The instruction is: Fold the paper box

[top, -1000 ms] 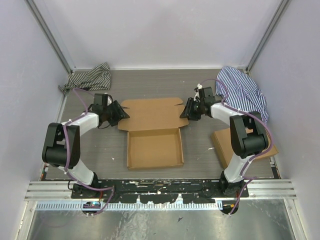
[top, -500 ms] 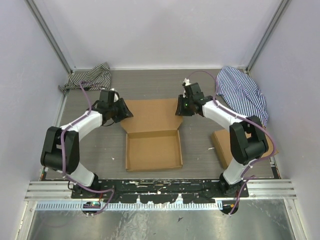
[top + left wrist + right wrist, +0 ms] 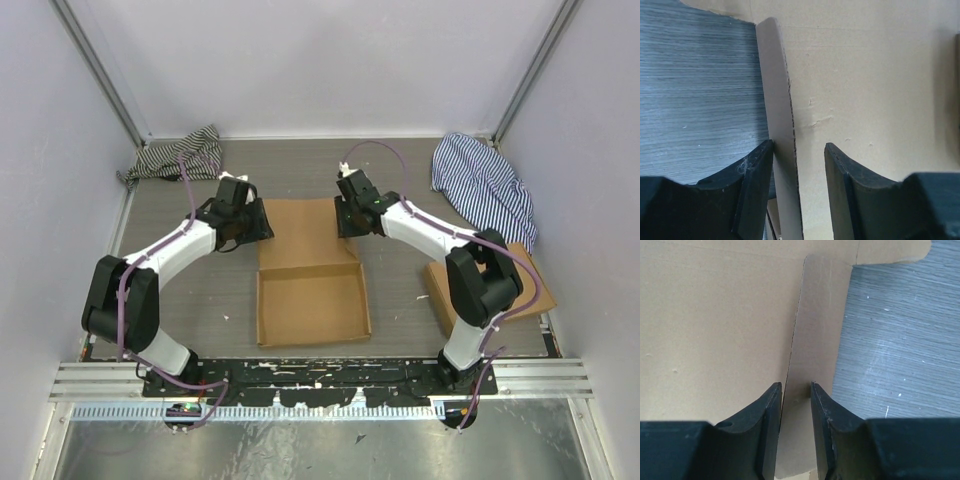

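Observation:
The paper box lies in mid-table, its shallow tray near me and its lid panel flat behind it. My left gripper is at the lid's left edge. In the left wrist view the raised side flap stands between the fingers of this gripper; one finger touches it and the other stands clear, so it is open. My right gripper is at the lid's right edge. The fingers of that gripper are close together with the right side flap between them.
A second brown cardboard box lies at the right, partly under the right arm. A black-and-white striped cloth is at the back left and a blue striped cloth at the back right. Side walls close in the grey table.
Both grippers have moved inward to the lid's edges and narrowed. The lid's two side flaps, flat a second ago, now stand raised, so the lid looks narrower.

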Robot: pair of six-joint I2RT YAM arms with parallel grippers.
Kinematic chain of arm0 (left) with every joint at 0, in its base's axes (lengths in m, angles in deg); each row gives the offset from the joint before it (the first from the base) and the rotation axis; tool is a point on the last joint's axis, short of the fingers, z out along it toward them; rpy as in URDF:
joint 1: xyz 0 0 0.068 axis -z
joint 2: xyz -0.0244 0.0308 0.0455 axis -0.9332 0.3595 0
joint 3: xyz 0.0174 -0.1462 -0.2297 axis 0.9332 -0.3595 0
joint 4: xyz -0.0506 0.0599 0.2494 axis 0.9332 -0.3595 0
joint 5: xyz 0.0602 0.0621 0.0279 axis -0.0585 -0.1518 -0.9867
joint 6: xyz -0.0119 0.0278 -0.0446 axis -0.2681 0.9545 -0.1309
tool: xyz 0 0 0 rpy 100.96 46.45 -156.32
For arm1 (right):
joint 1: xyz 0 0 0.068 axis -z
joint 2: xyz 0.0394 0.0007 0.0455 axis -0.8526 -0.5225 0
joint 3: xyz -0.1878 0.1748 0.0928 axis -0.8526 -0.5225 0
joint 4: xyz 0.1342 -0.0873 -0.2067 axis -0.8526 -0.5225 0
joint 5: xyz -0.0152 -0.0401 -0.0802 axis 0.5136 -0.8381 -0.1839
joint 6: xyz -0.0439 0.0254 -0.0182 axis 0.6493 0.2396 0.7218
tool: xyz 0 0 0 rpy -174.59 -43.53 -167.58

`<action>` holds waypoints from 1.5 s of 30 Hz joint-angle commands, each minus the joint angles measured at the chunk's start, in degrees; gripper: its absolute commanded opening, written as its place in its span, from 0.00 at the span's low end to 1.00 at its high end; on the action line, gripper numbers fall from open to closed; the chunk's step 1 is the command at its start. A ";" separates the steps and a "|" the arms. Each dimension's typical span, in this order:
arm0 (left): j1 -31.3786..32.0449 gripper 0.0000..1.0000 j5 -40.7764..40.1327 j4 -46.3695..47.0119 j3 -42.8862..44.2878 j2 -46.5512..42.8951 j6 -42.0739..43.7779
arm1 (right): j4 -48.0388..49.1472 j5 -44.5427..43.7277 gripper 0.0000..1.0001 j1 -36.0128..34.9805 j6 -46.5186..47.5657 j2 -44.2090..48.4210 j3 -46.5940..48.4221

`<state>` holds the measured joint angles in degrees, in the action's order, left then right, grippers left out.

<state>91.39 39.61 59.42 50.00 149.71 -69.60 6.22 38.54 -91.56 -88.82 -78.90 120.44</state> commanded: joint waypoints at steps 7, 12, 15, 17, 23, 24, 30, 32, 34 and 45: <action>1.71 0.51 -1.93 -3.56 4.86 2.12 1.97 | -1.10 -3.38 0.33 -3.50 -1.97 -6.00 3.75; 1.80 0.43 -5.51 -7.41 6.72 2.93 3.81 | -3.47 -9.44 0.29 -3.48 -3.40 -5.17 3.96; 1.80 0.37 -8.60 -8.82 7.43 2.48 5.06 | -5.62 -13.87 0.28 -3.44 -3.20 -4.53 4.71; 1.80 0.27 -10.24 -9.37 7.61 2.31 5.91 | -6.52 -15.27 0.28 -3.06 -2.61 -4.60 5.48; 1.93 0.00 -12.99 -7.34 5.42 -1.14 6.45 | -8.13 -17.84 0.10 -2.27 -3.04 -4.00 6.16; 2.16 0.00 -13.42 -5.79 4.33 -2.45 6.49 | -7.81 -18.14 0.09 -2.21 -3.30 -3.25 5.68; 5.76 0.00 -18.58 8.47 -5.55 -11.92 11.19 | -5.84 -20.12 0.44 -2.27 -4.71 1.85 1.27; 6.78 0.00 -19.89 15.58 -11.65 -15.77 12.71 | -5.56 -19.09 0.52 -1.94 -3.89 4.29 0.75; 7.49 0.00 -20.72 22.85 -17.14 -19.96 14.13 | -5.61 -16.27 0.56 -1.02 -2.32 6.58 1.14; 11.04 0.00 -24.15 45.04 -31.74 -30.71 19.99 | -11.95 0.63 0.56 6.56 4.22 13.17 8.86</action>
<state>101.40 18.41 92.49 19.91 122.17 -52.75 -3.99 30.35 -86.97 -87.45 -69.61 126.32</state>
